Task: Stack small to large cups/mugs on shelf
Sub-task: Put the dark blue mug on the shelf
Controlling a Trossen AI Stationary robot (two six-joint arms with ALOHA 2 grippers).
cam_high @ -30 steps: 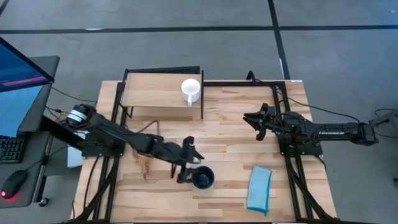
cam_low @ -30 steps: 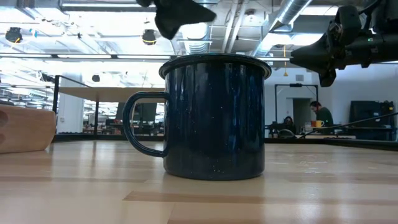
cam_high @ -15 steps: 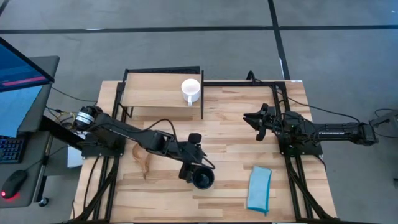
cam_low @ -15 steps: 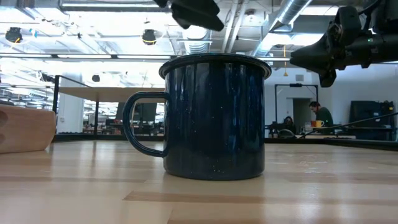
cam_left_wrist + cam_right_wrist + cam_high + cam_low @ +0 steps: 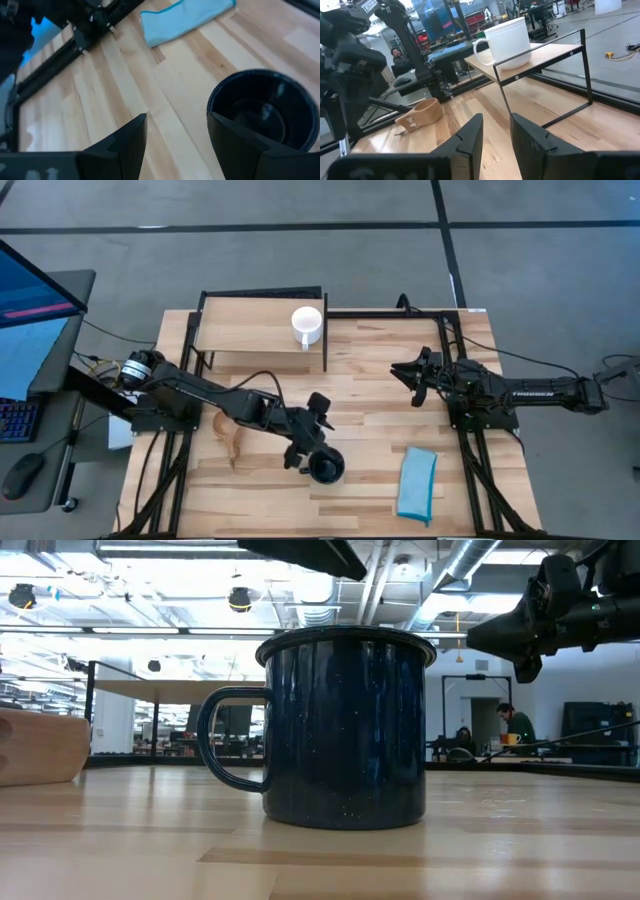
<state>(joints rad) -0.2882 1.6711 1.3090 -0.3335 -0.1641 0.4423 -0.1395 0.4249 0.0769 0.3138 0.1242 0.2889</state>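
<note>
The dark navy mug (image 5: 325,468) stands upright on the table near its near edge, handle (image 5: 225,740) to the left in the low view. My left gripper (image 5: 303,452) hovers open just above and beside its rim (image 5: 260,75), touching nothing. The white mug (image 5: 307,325) stands on the shelf (image 5: 250,330) at its right end. The wooden cup (image 5: 232,437) lies on the table, partly under my left arm. My right gripper (image 5: 410,373) waits open at the table's right side.
A folded light blue cloth (image 5: 417,483) lies right of the dark mug near the near edge. The shelf's black frame (image 5: 545,60) stands at the far side. Bare wood planks lie between the shelf and the dark mug.
My left gripper has moved a little toward the table's right, over the dark mug, and its wrist has turned about. The dark mug has stayed where it was.
</note>
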